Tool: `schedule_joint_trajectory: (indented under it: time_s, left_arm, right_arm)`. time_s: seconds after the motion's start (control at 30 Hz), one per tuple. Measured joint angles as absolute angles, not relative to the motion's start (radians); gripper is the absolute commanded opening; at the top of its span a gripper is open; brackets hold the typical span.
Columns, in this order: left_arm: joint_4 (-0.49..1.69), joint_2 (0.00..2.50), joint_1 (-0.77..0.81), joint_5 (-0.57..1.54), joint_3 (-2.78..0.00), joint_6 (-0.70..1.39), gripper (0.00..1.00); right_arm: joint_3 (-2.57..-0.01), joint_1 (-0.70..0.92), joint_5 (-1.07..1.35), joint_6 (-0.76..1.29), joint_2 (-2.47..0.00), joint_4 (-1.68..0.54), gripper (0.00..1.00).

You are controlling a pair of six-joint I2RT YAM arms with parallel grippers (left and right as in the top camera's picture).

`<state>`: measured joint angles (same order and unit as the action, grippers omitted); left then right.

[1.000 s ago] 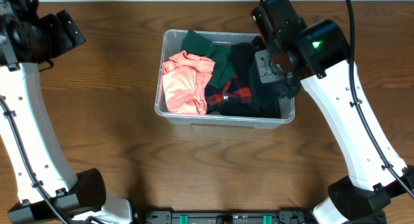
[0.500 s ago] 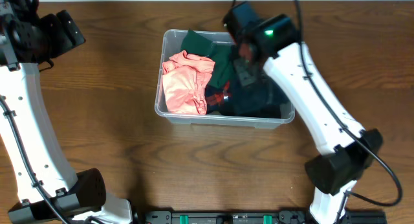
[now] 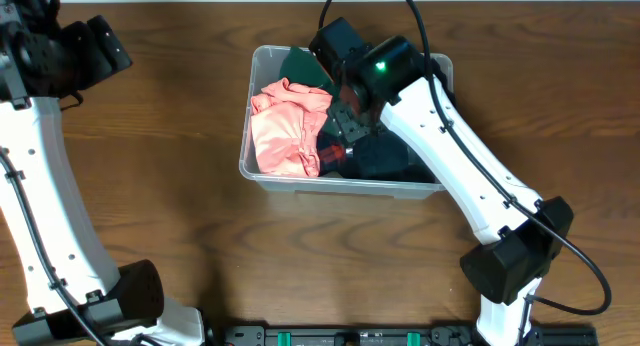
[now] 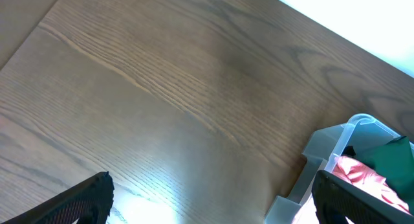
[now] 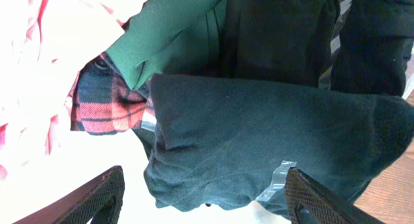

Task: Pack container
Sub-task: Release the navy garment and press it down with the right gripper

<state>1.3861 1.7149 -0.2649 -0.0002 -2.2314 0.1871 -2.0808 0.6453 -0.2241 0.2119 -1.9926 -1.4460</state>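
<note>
Though half-hidden overhead, plaid cloth [image 5: 103, 106] wrist-side.

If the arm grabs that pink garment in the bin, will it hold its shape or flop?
Probably flop: the pink garment lies crumpled in soft folds, so it would likely drape from a pinch. It looks like thin fabric, so probably light. Bunched against the container wall, a push would likely just scrunch it.

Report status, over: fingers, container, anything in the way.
Left fingers open, empty, away from the large rectangular clear plastic bin. Right fingers open, low over dark clothes inside it. Right arm crosses the bin.
</note>
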Motion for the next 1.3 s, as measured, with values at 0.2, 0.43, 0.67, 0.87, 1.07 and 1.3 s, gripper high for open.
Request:
schedule_joint_trajectory:
  time_s: [0.2,0.43,0.67,0.87,1.07,1.3]
  left_arm:
    - [1.386,1.715,-0.265,0.000,-2.231,0.187,0.98]
    - [1.386,1.715,-0.265,0.000,-2.231,0.187,0.98]
    - [1.386,1.715,-0.265,0.000,-2.231,0.187,0.98]
    - [1.386,1.715,-0.265,0.000,-2.231,0.187,0.98]
    - [1.386,1.715,-0.265,0.000,-2.231,0.187,0.98]
    - [1.386,1.715,-0.265,0.000,-2.231,0.187,0.98]
  right_arm:
    - [-2.117,0.644,-0.224,0.210,-1.993,-1.440,0.76]
    - [-2.201,0.615,-0.224,0.191,-1.991,-1.393,0.74]
    - [-2.201,0.546,-0.225,0.178,-1.992,-1.457,0.63]
    - [-2.141,0.499,-0.223,0.187,-1.993,-1.498,0.32]
    - [-1.962,0.481,-0.213,0.189,-1.995,-1.332,0.22]
    - [-1.725,0.478,-0.187,0.186,-1.996,-1.148,0.27]
